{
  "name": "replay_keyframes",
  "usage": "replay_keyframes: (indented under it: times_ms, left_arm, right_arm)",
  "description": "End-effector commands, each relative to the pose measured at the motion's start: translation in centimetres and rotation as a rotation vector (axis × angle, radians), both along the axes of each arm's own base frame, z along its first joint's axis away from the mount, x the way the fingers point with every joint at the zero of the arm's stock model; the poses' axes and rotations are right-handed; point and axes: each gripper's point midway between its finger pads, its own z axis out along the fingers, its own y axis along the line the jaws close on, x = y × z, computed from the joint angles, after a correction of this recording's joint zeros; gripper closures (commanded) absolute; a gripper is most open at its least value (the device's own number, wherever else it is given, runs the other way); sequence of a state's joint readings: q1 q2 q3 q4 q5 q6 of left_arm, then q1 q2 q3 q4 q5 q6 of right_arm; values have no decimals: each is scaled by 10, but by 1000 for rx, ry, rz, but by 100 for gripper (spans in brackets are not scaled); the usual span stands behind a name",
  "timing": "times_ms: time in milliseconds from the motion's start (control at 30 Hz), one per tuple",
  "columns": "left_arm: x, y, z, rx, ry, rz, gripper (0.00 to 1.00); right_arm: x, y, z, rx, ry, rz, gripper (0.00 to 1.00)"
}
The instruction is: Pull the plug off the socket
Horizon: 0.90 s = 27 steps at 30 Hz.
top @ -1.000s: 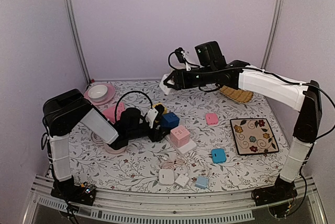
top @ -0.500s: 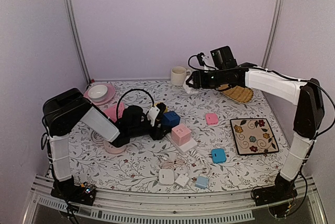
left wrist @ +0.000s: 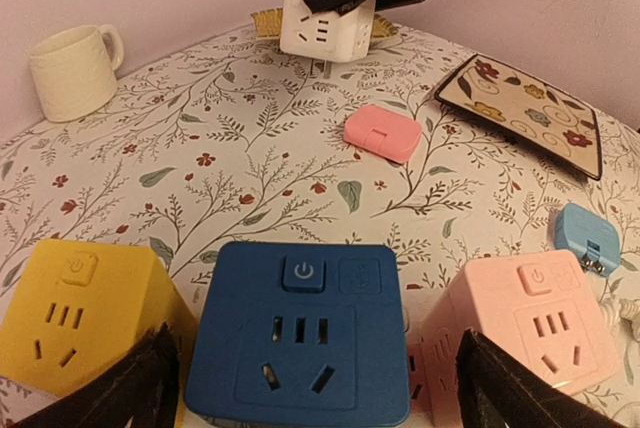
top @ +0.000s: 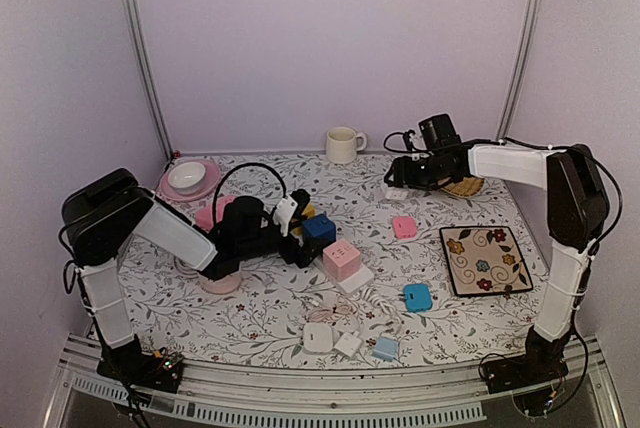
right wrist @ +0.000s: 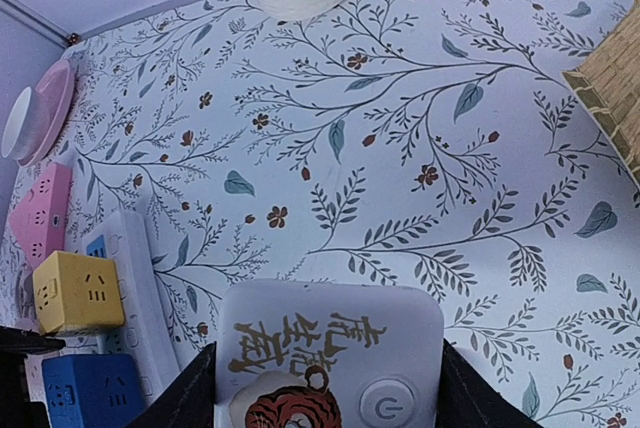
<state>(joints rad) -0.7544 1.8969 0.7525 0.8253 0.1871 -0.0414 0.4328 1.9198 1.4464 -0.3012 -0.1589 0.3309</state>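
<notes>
From where I stand, the left gripper (top: 300, 230) is spread wide. Its fingers (left wrist: 140, 388) flank the blue cube (left wrist: 300, 343) without pinching it, so it holds nothing. A yellow cube (left wrist: 75, 313) sits hard against the blue cube's left and a pink cube (left wrist: 520, 333) just to its right, on what I take to be the strip (top: 357, 279).

Well to the right of the blue cube and further back, the right gripper (top: 402, 185) is clamped on the white cube (right wrist: 330, 358), one finger on each flat side. I take that for the plug. It is well apart from the strip, though I cannot tell whether it touches the cloth.

It looks like hard, smooth plastic: light, rigid and not fragile, but slick enough to twist in a loose pinch. The opposite side faces are the place to hold it (the top carries a power button and a tiger sticker), so the present hold seems sound.

Right of the blue cube the cloth is mostly bare, apart from a small pink plug (top: 404, 227). The mug (top: 343, 144) stands behind the blue cube, near the back wall. The basket (top: 455, 185) lies further right than the white cube, so that side and the wall look the tightest.
</notes>
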Motion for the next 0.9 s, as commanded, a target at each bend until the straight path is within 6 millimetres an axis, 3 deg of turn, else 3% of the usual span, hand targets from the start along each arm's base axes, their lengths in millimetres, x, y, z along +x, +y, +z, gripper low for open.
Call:
replay_keyframes:
  times_ms: [0,233,500,700,867]
  left_arm:
    - [-3,4,14,-27,-11,-4,3]
    - [-7,19,39,-76,-17,56,3]
    - [5,43,56,-157,86,183,3]
    - [6,64,65,-239,109,220,3]
    - [1,72,70,-260,95,220,3]
  right_arm:
    - [15,-10,-16,16,1,-31,76]
    - [26,-30,-43,29,48,-62,74]
    - [40,-32,-63,130,100,-32,68]
    - [41,-31,-74,152,123,-31,53]
    - [39,-45,-75,136,124,-66,32]
